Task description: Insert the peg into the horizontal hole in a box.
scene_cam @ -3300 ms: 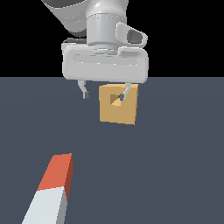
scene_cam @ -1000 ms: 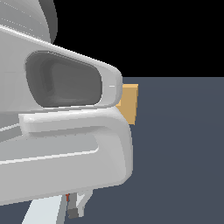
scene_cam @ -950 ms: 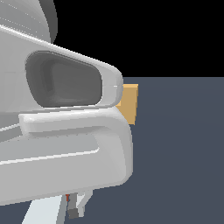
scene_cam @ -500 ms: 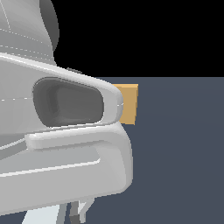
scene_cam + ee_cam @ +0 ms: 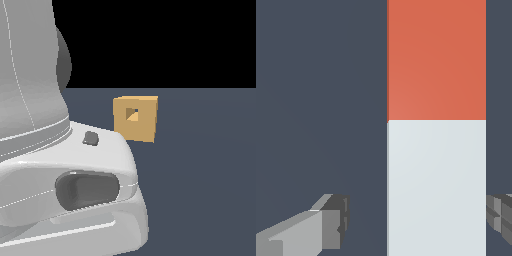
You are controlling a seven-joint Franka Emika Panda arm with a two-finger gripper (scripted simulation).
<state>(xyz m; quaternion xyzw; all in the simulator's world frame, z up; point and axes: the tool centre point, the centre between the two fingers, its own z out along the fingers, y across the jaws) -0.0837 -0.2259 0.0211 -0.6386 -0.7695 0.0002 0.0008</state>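
Item one, the peg (image 5: pixel 436 127): a long square-section bar, one half red-orange and the other half pale grey-white, the colour boundary crossing it squarely; it fills much of the wrist view and lies flat on the dark slate counter (image 5: pixel 316 100). It does not show in the exterior view, where the arm's body stands in front of that part of the scene. Item two, the tool (image 5: pixel 418 225): seen in the wrist view only, its two grey fingers (image 5: pixel 331 222) spread apart, one on each side of the peg's pale half; a strip of bare counter shows between the nearer finger and the peg, and the other finger sits just at the peg's far edge, contact not determinable. The peg lies between the fingers, unclamped. Item three, the box (image 5: pixel 136 120): a plain tan-orange cube resting on the counter in the exterior view, just beyond the upper edge of the arm's white casing (image 5: pixel 70 190). Item four, the hole (image 5: pixel 132 114): a small dark square opening in the middle of the box's facing side, with nothing in it. The white casing fills the exterior view's left.
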